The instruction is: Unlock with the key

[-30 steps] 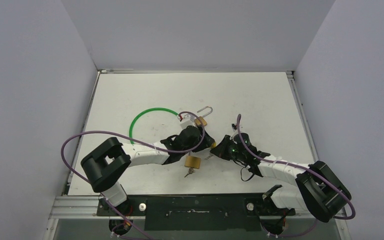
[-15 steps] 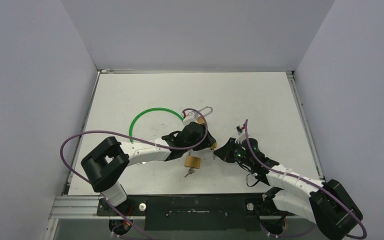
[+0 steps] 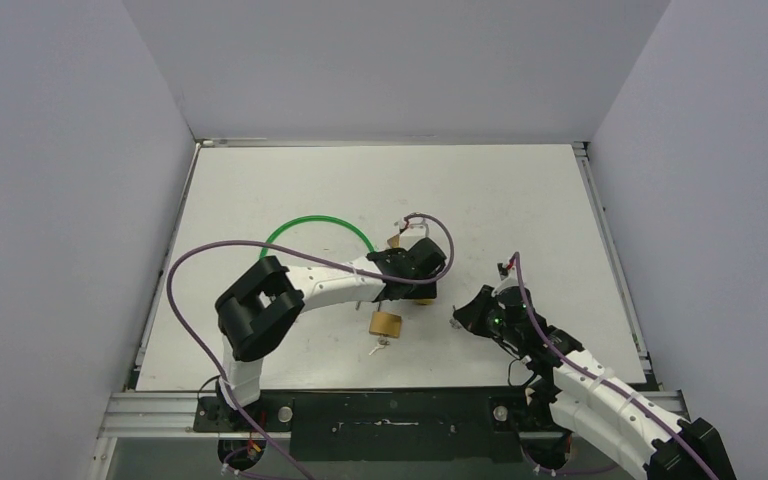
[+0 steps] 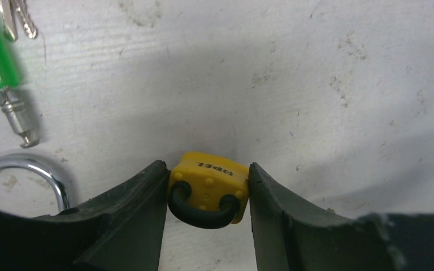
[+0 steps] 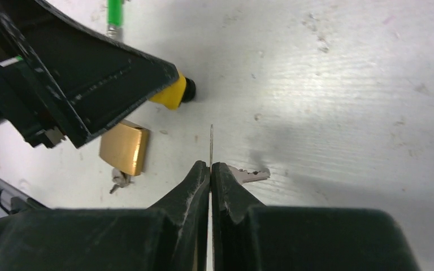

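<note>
The step in hand is lowering the lock to the table while the key draws away; both pieces are gripped, but they are not yet together.

The left gripper (image 4: 208, 168) is clamped on the yellow padlock (image 4: 208, 185), one finger touching each side of its body, the black shackle pointing back toward the wrist; it holds the lock low over the table (image 3: 520, 190), about the middle and a little toward the near edge. The right gripper (image 5: 210, 167) is pinched tight on the key (image 5: 211, 141) — seen edge-on as a thin blade standing out from the fingertips; it sits nearer the near right corner, clearly apart from the lock. A second key (image 5: 250, 174) shows just beside the right fingertips; whether it lies on the table or hangs from the same ring I cannot tell.

A brass padlock (image 5: 124, 148), with a key of its own at its near end, lies by the left gripper; the green cable (image 3: 310, 222) curves toward the far left.

The keyhole is not visible in any view; so the next move, as I judge it, calls for letting go of the lock at the table, then closing the left gripper again — the key staying clear meanwhile.
</note>
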